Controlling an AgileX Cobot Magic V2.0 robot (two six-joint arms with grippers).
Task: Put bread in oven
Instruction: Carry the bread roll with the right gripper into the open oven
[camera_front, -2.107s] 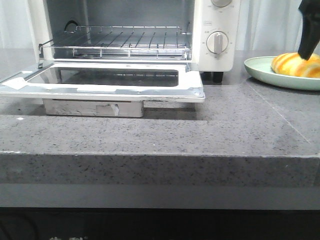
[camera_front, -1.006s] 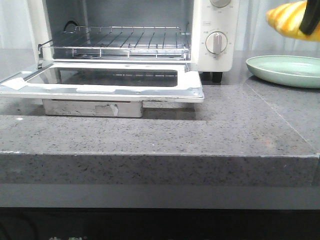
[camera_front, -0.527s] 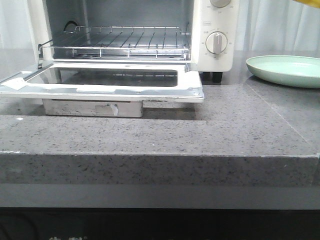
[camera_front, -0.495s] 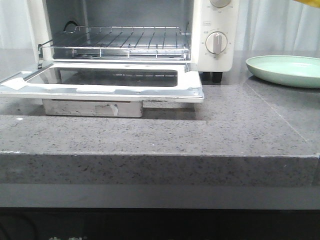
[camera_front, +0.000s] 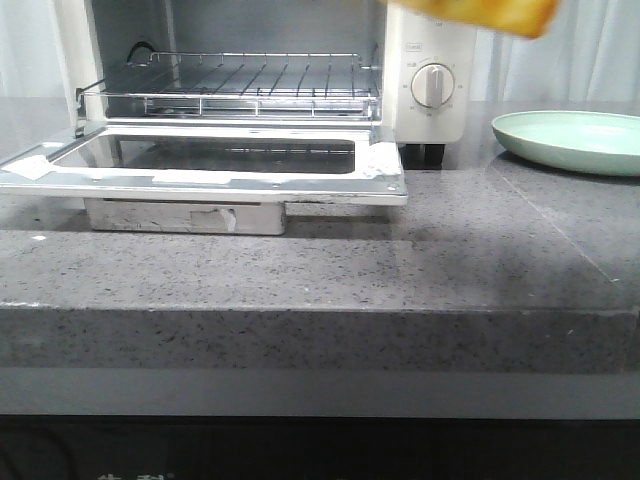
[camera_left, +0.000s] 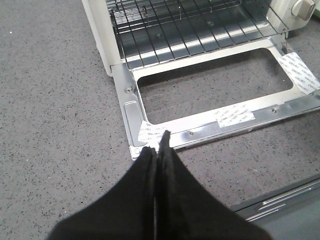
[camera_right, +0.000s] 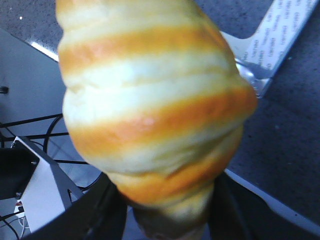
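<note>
One sliver of the bread (camera_front: 480, 12) shows at twelve o'clock in the front view, above the oven (camera_front: 300, 90); the right wrist view shows the right gripper (camera_right: 165, 210) clenching it, while the left gripper (camera_left: 159, 147) (left wrist view only) is pressed closed on nothing.

Counted across the views: one bread (camera_right: 152, 107), striped yellow and orange. One oven (camera_front: 425, 70), white, with one door (camera_front: 200, 165) folded down flat and one wire rack (camera_front: 255, 85) inside. One dial (camera_front: 434, 85) fully in sight on the front panel. One pale green plate (camera_front: 570, 150). One grey stone counter (camera_front: 320, 270). Two grippers in sight: left gripper (camera_left: 159, 145) and right gripper (camera_right: 165, 220). Several white paper labels stuck along the door frame, exact number unclear.
</note>
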